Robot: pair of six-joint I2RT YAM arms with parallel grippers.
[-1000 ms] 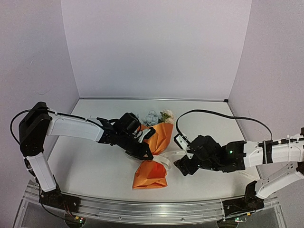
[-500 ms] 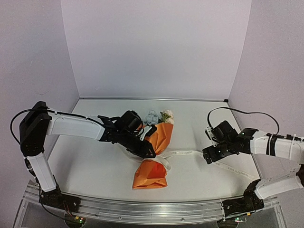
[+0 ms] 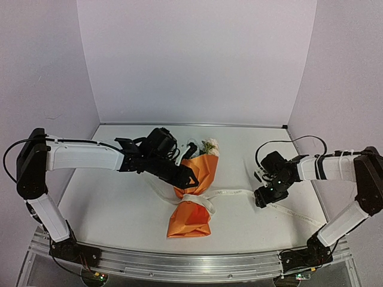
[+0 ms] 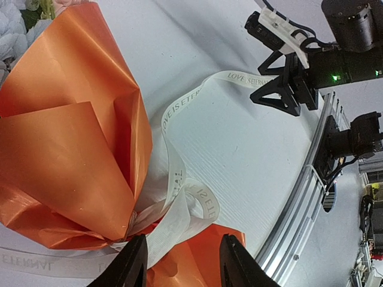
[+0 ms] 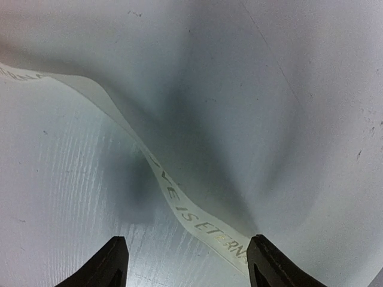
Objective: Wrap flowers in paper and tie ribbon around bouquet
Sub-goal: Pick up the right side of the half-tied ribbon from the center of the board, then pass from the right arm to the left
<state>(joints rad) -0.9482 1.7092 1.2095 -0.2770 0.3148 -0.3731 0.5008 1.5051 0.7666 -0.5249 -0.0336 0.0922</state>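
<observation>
Step in hand: tying the ribbon (image 3: 230, 192); the wrap itself looked done. Bouquet (image 3: 190, 220) lay at ctr of the top view on the bench (image 3: 114, 203). The orange paper (image 3: 204, 169) was cinched at the waist and the flowers (image 3: 207, 146) poked out the upper end. Ribbon circled the waist in a loose loop. At lower ctr of the L wrist view it looked crossed over but slack; couldn't tell if it was a real knot. 1 tail ran right across the bench, the other trailed lower left.

L fingers (image 3: 187, 177) hung just above the waist, spread, pinching nothing. R fingers (image 3: 261, 197), right of ctr, sat low over the right tail, spread w/ the ribbon lying flat between them, not gripped.

Next move, my read: R fingers close on that tail, L fingers take the other, then both pull apart to snug the loop. Ribbon is floppy & flat on the bench, so the pinch must go low w/o skidding it away.
</observation>
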